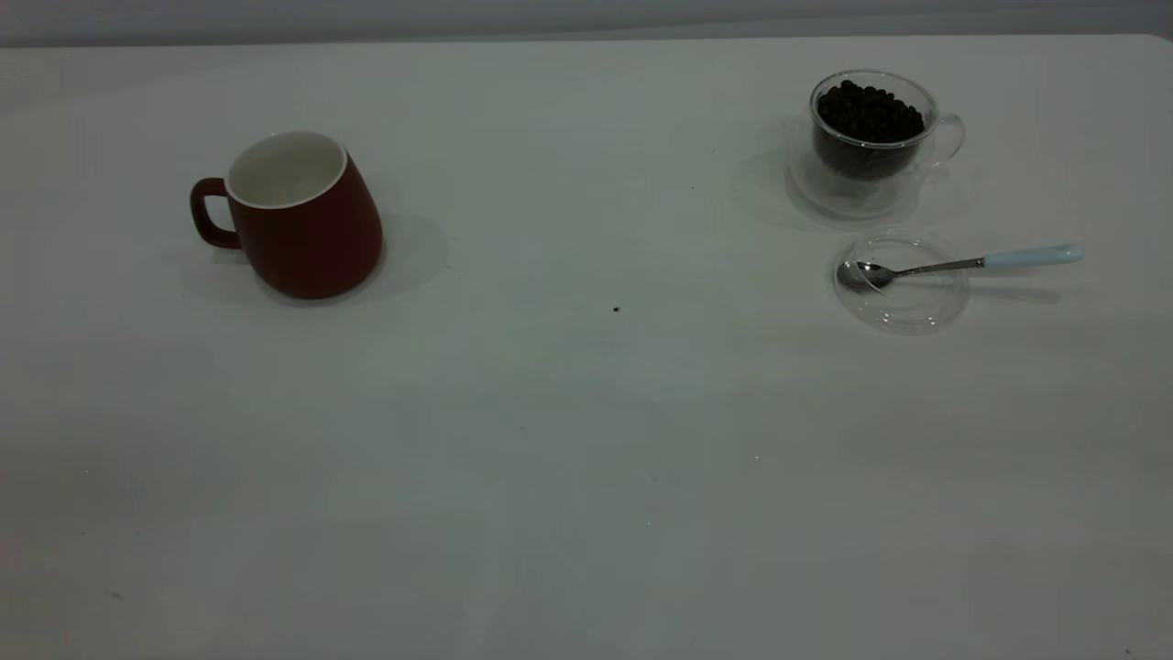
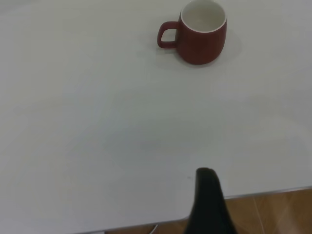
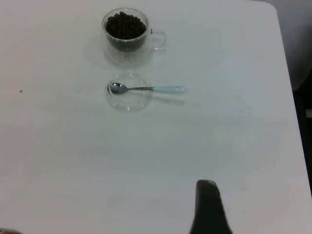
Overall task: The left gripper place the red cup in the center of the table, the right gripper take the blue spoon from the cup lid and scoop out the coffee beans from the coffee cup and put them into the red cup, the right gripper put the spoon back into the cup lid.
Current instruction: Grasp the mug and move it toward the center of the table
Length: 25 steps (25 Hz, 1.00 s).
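Near table: front half of the table (image 1: 586, 513) is bare white, a few tiny specks only.
Left gripper: left gripper (image 2: 209, 204) shows only in the left wrist view as one dark finger tip over the table's near edge; cannot tell if fingers are open or closed; holds nothing visible; well apart from the mug.
Right gripper: right gripper (image 3: 208, 207) shows only in the right wrist view as one dark tip above bare table; finger state cannot tell; well apart from spoon and lid.
Speck: small dark speck (image 1: 616, 310) near the middle, alone.
Cup lid: cup lid (image 1: 903, 302) lies flat on the right side, just in front of the glass cup, not touching it as far as visible.
Blue spoon: blue spoon (image 1: 971, 264) has its bowl resting in the lid, pale handle sticking out over the rim toward the right, toward the table's right edge.
Red cup: red cup (image 1: 302, 220) stands upright on the left side, white inside, handle pointing left; not in the center; open table all round it.
Coffee cup: coffee cup (image 1: 871, 137) upright, far right, glass handle pointing right.
Coffee beans: coffee beans (image 1: 869, 112) fill it nearly to the rim.
Open room: wide bare stretch between mug and glass cup; nothing stands in it.
Far edge: table's back edge runs just behind the glass cup.
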### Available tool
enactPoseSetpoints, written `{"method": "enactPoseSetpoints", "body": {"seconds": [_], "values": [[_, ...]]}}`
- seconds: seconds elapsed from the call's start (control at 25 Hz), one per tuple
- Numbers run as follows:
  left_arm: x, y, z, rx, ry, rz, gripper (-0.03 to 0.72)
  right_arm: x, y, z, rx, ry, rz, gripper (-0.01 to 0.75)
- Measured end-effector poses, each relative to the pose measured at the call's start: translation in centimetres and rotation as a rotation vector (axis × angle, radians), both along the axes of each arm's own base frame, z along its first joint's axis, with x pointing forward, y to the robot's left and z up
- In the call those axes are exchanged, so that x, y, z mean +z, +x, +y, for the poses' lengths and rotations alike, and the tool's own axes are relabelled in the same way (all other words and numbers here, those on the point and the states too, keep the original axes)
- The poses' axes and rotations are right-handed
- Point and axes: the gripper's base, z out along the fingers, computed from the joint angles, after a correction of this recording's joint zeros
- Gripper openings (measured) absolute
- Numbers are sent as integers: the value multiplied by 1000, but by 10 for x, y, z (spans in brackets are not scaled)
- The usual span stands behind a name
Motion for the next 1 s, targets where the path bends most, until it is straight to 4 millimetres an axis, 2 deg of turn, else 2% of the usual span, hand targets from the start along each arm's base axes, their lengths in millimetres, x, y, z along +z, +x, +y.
{"method": "enactPoseSetpoints", "body": {"seconds": [1.0], "values": [[0,0,1,26,-9,3,587,0,0,0,0,0,0,550]]}}
